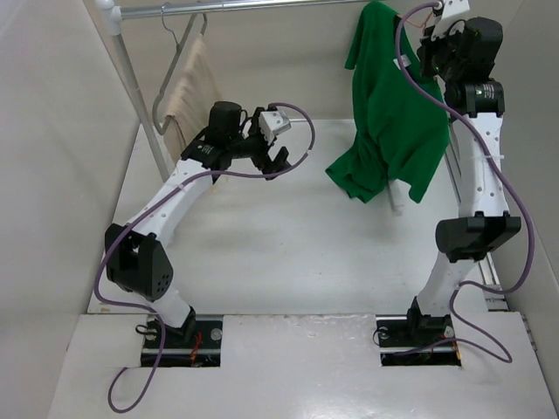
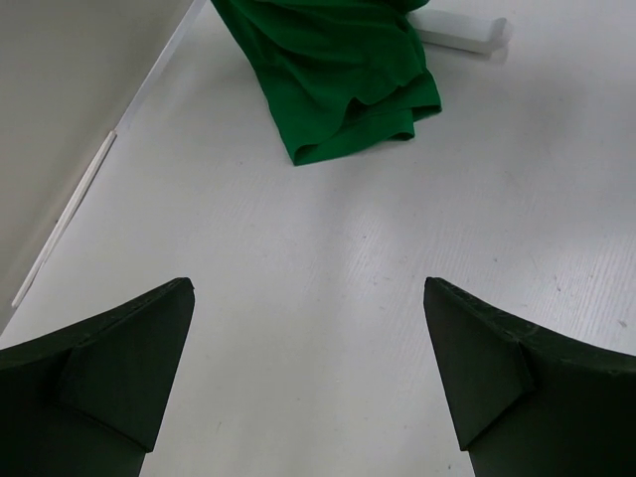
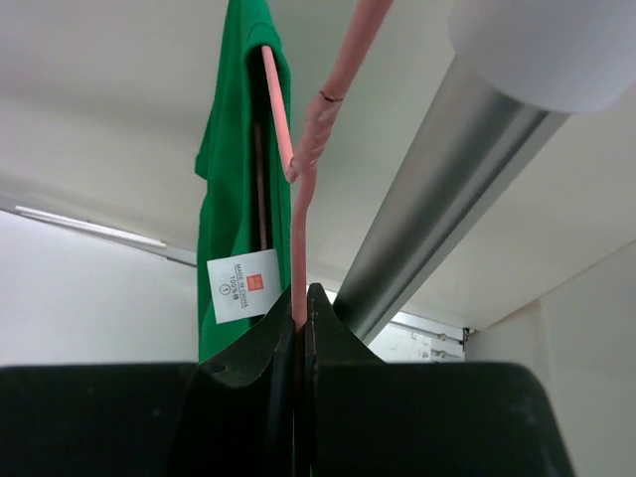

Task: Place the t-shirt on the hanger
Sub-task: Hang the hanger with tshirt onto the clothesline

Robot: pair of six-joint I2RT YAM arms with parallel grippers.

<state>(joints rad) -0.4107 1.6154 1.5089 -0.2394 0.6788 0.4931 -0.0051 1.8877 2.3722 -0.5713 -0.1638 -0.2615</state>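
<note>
The bright green t-shirt [image 1: 393,113] hangs at the far right from just below the rail, and its lower end bunches on the table. In the right wrist view the t-shirt [image 3: 227,169] drapes over one arm of the pink hanger [image 3: 301,214], with its white neck label [image 3: 243,286] showing. My right gripper [image 3: 301,298] is shut on the hanger's free arm, high up beside the rail [image 3: 437,199]; it also shows in the top view [image 1: 437,37]. My left gripper [image 1: 281,150] is open and empty above the table, left of the shirt. The left wrist view shows its fingers [image 2: 139,358] wide apart and the shirt's hem [image 2: 338,89] ahead.
A beige garment [image 1: 190,92] hangs on another hanger at the rail's [image 1: 253,9] left end, beside the rack's slanted post [image 1: 135,87]. A white rack foot [image 2: 462,32] lies on the table behind the shirt. Walls close in on both sides.
</note>
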